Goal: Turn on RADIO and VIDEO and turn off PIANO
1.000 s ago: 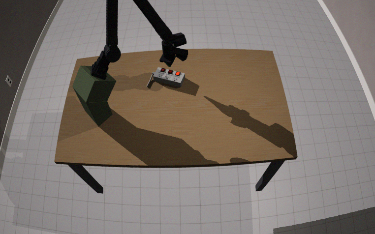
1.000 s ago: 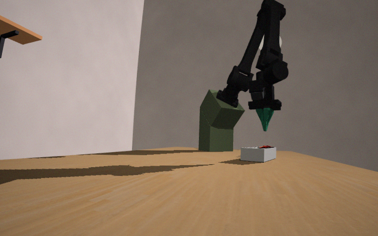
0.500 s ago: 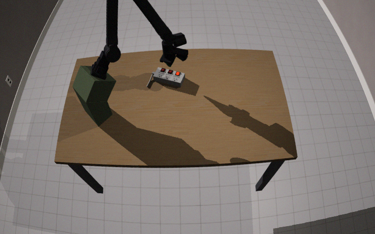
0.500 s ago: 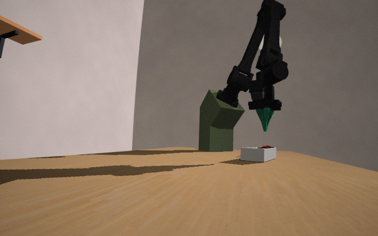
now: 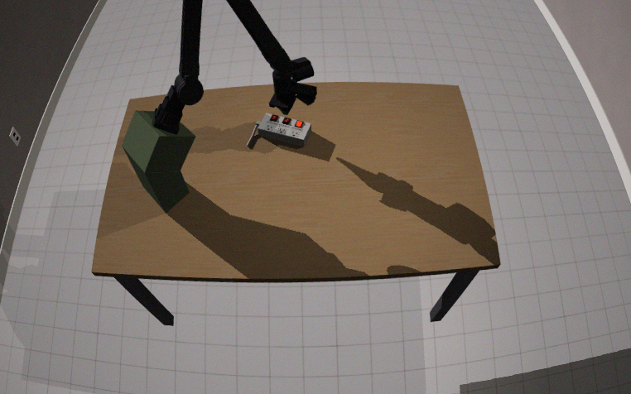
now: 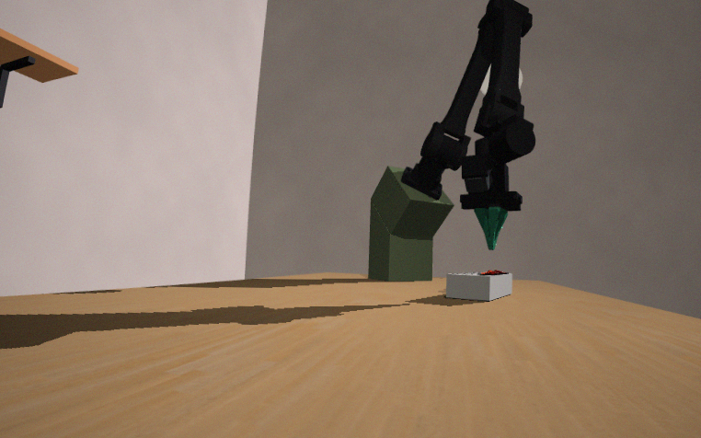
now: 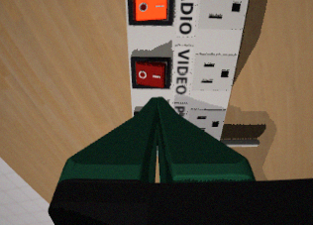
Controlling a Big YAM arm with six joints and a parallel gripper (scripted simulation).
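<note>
The grey power strip (image 5: 283, 131) (image 6: 478, 286) (image 7: 155, 39) lies flat on the table, right way up. The RADIO switch (image 7: 152, 5) (image 5: 298, 123) glows bright orange. The VIDEO switch (image 7: 152, 71) (image 5: 286, 120) is darker red and unlit. The third switch (image 5: 274, 117) looks dark red in the top view; in the wrist view my fingertips hide it. My gripper (image 7: 156, 106) (image 6: 490, 246) is shut and empty, its green fingers pressed into one point. It hangs a short way above the strip's PIANO end, not touching.
The arm's green base block (image 5: 158, 151) (image 6: 399, 234) stands at the table's left, close to the strip. A short grey cable stub (image 5: 252, 136) (image 7: 244, 131) sticks out of the strip's end. A wall shelf (image 6: 16, 51) hangs high up, far off.
</note>
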